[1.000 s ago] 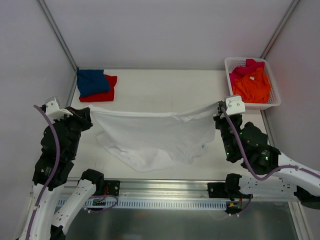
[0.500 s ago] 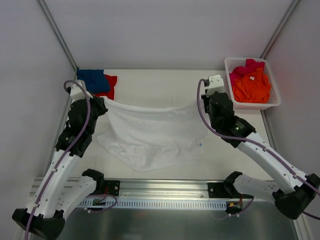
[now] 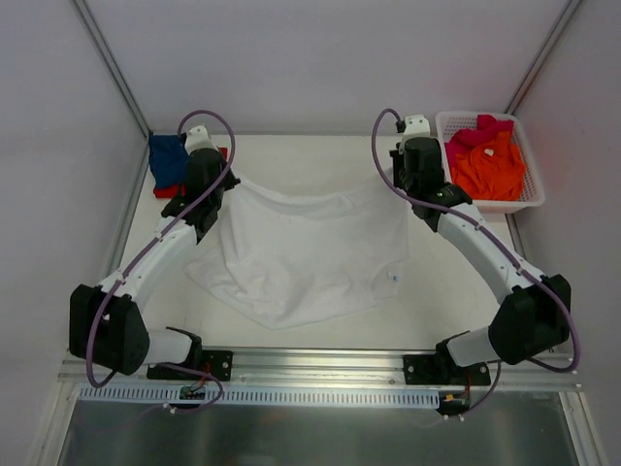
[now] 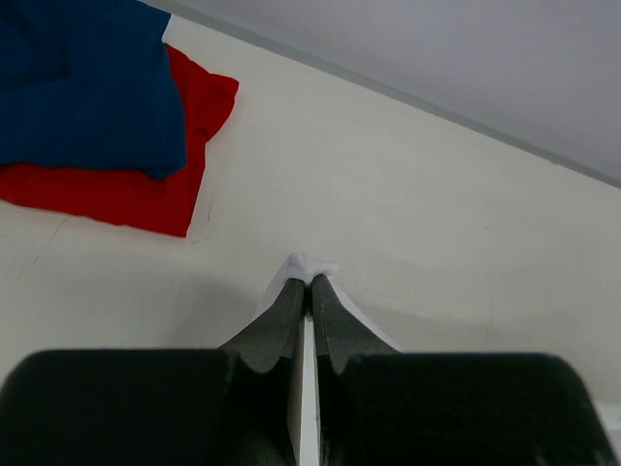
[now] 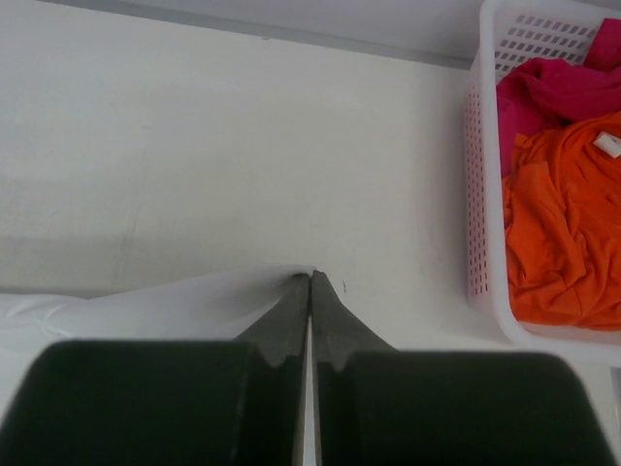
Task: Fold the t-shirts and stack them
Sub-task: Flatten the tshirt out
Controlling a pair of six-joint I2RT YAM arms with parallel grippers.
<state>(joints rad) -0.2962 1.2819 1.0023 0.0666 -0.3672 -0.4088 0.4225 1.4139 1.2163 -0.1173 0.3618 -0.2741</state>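
A large white t-shirt lies spread across the middle of the table, stretched between both arms. My left gripper is shut on its far left corner, a white tuft showing at the fingertips. My right gripper is shut on the far right corner. A folded blue t-shirt lies on a folded red t-shirt at the far left. An orange t-shirt and a pink t-shirt lie crumpled in the basket.
The white lattice basket stands at the far right, close to my right gripper. Grey walls enclose the table on three sides. A metal rail with the arm bases runs along the near edge.
Both arms have reached away from the near edge toward the back of the table, carrying the white t-shirt's top edge with them. The shirt now lies flatter and further back.
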